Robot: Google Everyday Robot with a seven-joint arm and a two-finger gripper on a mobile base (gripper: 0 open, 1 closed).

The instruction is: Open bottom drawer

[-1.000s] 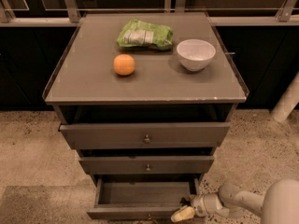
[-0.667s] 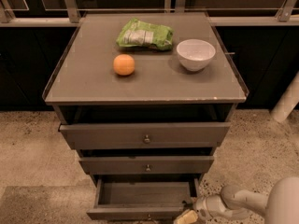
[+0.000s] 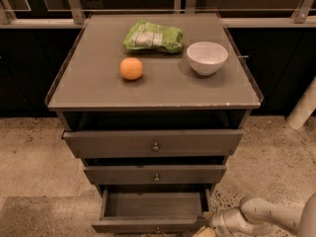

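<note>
The bottom drawer (image 3: 148,225) of the grey cabinet stands pulled out, its dark inside showing and empty. Its knob (image 3: 158,229) just shows at the picture's lower edge. My gripper (image 3: 205,230) is at the drawer's front right corner, low at the bottom edge, on the end of the pale arm (image 3: 261,216) that comes in from the lower right. Most of the gripper is cut off by the frame's edge.
The middle drawer (image 3: 155,174) and the top drawer (image 3: 154,143) are each slightly out. On the cabinet top (image 3: 98,93) lie an orange (image 3: 131,68), a green snack bag (image 3: 153,36) and a white bowl (image 3: 207,57). Speckled floor surrounds the cabinet; a white post (image 3: 302,110) stands at right.
The gripper and arm have moved slightly up and toward the bottom edge of the view. The bottom drawer stays out about as far.
</note>
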